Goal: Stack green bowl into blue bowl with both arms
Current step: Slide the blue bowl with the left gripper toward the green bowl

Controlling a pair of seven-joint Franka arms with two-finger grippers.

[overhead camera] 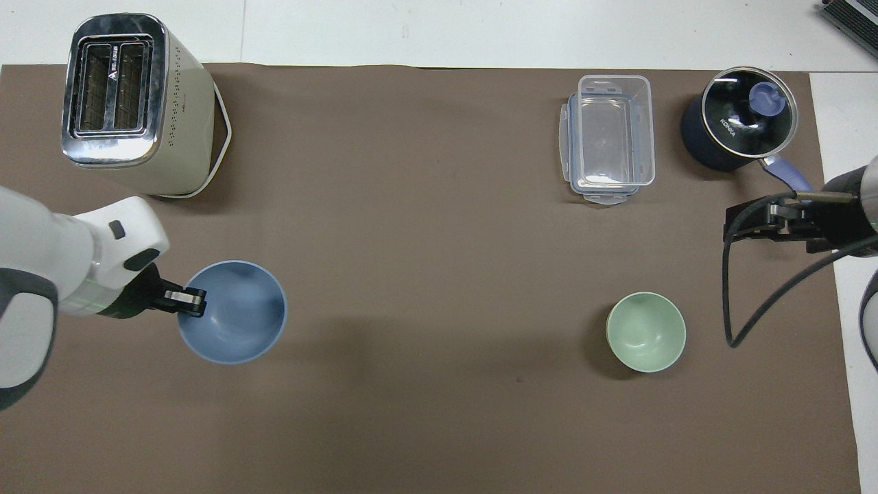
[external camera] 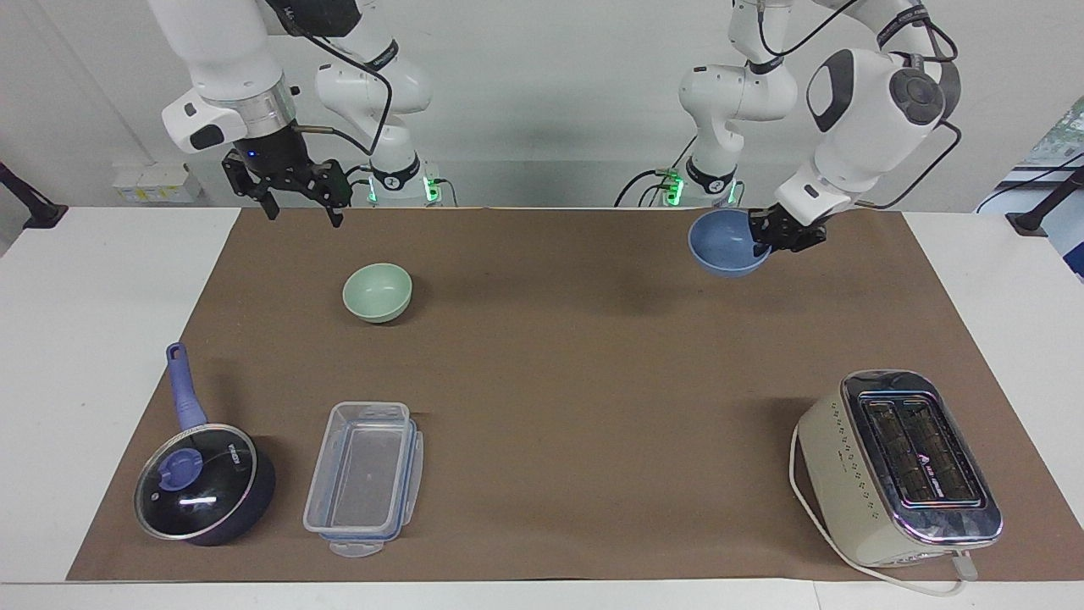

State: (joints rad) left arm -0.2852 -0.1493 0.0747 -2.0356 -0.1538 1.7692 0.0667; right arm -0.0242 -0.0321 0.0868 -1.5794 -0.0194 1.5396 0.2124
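Blue bowl [external camera: 727, 245] aloft, pinched in left claw [external camera: 760, 238] | right claw [external camera: 296, 199] wide open, empty

A white table [external camera: 102, 356] carries a brown mat [external camera: 559, 381] that covers most of it. On the mat, the green bowl [external camera: 377, 292] sits toward the right arm's end, near the robots' edge. Along the edge farthest from the robots stand a lidded saucepan [external camera: 203, 485] at the right arm's corner, a clear lidded box [external camera: 364, 479] just beside it, seemingly empty, and a toaster [external camera: 898, 470] at the left arm's corner.
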